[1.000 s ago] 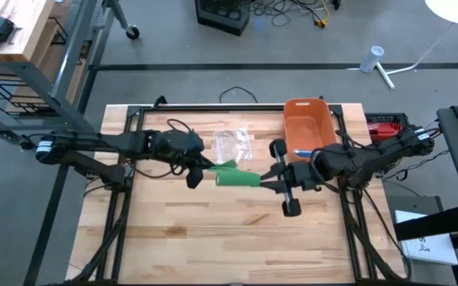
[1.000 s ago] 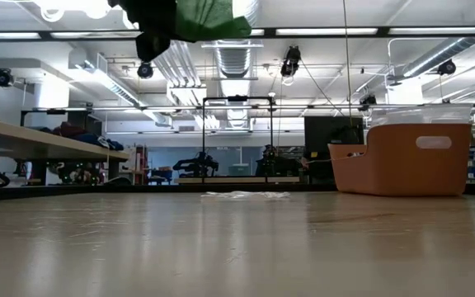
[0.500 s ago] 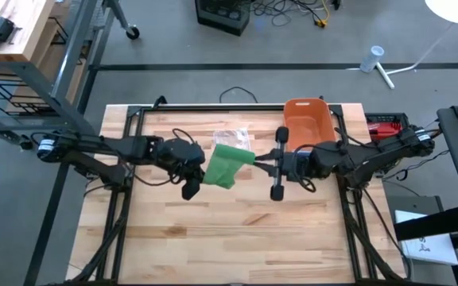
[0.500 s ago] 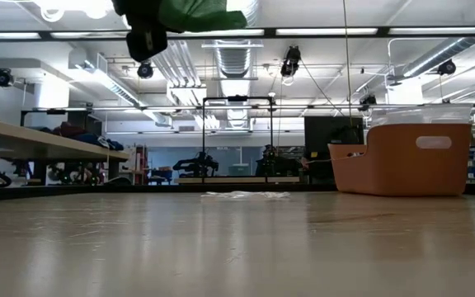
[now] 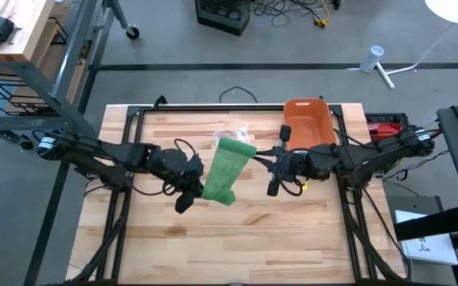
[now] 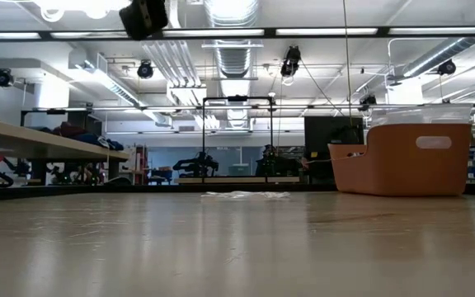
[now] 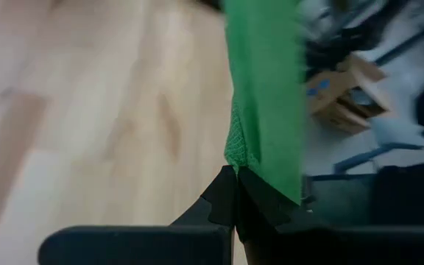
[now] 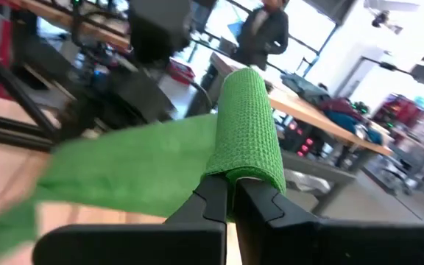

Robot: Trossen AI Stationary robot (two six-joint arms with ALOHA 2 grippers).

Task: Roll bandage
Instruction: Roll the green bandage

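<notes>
A green mesh bandage (image 5: 224, 171) hangs in the air above the table's middle, drawn out as a flat strip between my two grippers. Its rolled part (image 5: 236, 148) is at the far end by my right gripper (image 5: 256, 158), which is shut on it. Its loose end (image 5: 215, 195) is at my left gripper (image 5: 200, 190), which is shut on it. The low view shows only a dark part of an arm (image 6: 143, 16) at the top, and no bandage. My left gripper pinches the bandage's loose end at one corner (image 7: 239, 157) between its two shut fingertips (image 7: 223, 193), coming from the table's left. The strip runs away from the fingers, lifted clear of the table. My right gripper pinches the rolled part at its end (image 8: 244, 174) between its two shut fingers (image 8: 213, 197), coming level from the table's right. The roll (image 8: 249, 118) stands clear of the table, and the strip leaves it toward my left gripper.
An orange bin (image 5: 305, 123) stands at the far right of the table and also shows in the low view (image 6: 402, 161). A clear plastic bag (image 5: 232, 138) lies on the table beyond the bandage. A person (image 8: 262, 29) stands in the room behind.
My left gripper has gone toward the table's near edge with the loose end. My right gripper has gone toward the far edge with the roll. The bandage has been drawn out from a short roll into a long flat strip, and it has moved out of the low view.
</notes>
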